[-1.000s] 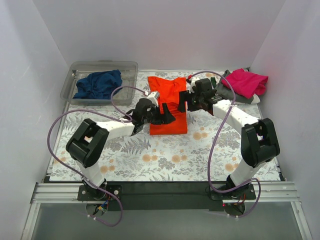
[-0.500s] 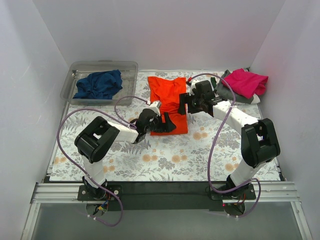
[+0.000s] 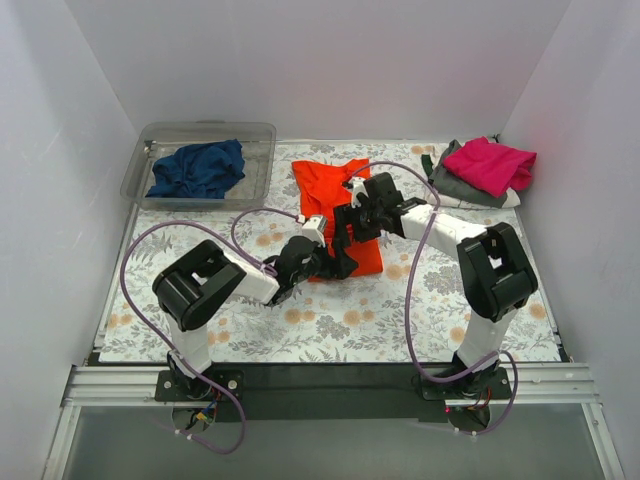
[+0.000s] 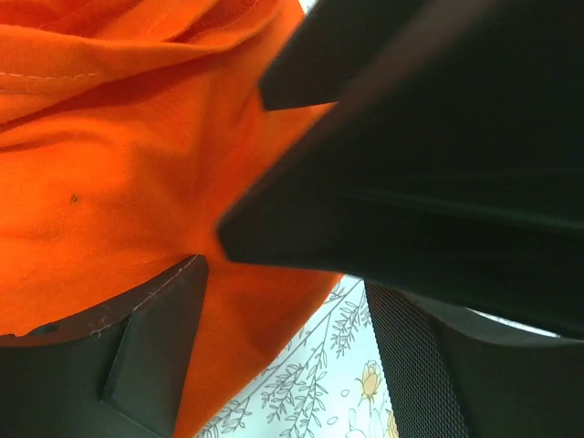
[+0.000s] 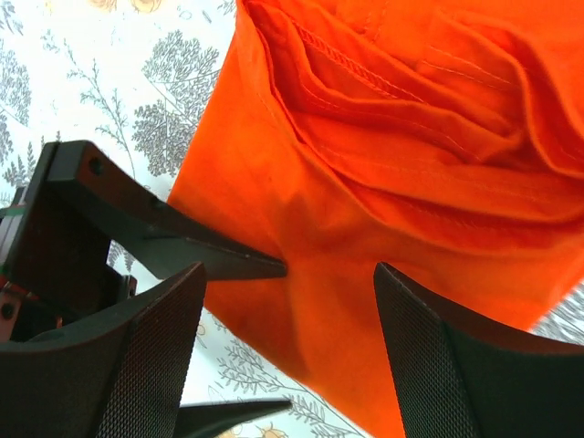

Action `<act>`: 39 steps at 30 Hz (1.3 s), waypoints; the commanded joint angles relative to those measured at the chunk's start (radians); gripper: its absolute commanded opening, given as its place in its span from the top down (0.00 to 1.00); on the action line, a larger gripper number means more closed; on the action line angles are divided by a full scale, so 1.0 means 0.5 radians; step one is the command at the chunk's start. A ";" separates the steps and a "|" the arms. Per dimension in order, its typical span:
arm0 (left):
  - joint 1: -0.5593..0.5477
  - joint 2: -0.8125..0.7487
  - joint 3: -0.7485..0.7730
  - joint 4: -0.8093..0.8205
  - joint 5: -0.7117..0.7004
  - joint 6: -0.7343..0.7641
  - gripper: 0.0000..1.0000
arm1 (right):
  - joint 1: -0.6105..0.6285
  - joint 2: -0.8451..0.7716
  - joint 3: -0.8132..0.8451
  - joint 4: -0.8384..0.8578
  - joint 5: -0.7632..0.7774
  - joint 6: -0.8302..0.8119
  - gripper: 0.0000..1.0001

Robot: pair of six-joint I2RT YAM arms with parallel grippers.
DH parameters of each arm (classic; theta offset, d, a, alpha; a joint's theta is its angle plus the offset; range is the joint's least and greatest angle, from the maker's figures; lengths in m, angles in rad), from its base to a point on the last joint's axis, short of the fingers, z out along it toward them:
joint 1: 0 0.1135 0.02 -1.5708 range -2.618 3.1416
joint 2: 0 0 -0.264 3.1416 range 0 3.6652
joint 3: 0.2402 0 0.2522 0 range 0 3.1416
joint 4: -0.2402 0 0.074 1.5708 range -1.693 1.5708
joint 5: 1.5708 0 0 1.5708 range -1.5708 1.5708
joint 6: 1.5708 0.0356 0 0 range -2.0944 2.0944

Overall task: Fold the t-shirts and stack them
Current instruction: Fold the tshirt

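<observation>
Your left gripper (image 3: 338, 260) reaches in toward the table's middle, jaws standing apart. Your right gripper (image 3: 347, 228) comes across from the right, jaws apart too, just beside it. Both arms are bent sharply at the elbow.

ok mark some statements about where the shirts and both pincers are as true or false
1. The navy t-shirt lies in the clear tub: true.
2. The pink t-shirt is spread flat mid-table: false, it sits bunched on the grey t-shirt at the far right.
3. The left pincer and right pincer are both at the orange t-shirt: true.
4. The right pincer is clamped shut: false, its jaws stand open over the cloth.
</observation>
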 commanded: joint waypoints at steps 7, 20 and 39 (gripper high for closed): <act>-0.092 -0.005 -0.279 -0.426 -0.040 -0.032 0.35 | 0.042 0.221 0.205 0.037 -0.116 0.032 0.33; -0.166 -0.070 -0.583 -0.331 -0.077 -0.158 0.36 | 0.039 0.409 0.411 0.040 0.062 0.051 0.33; -0.442 -0.324 -0.669 -0.576 -0.411 -0.228 0.36 | -0.050 0.096 0.224 0.031 0.252 0.011 0.32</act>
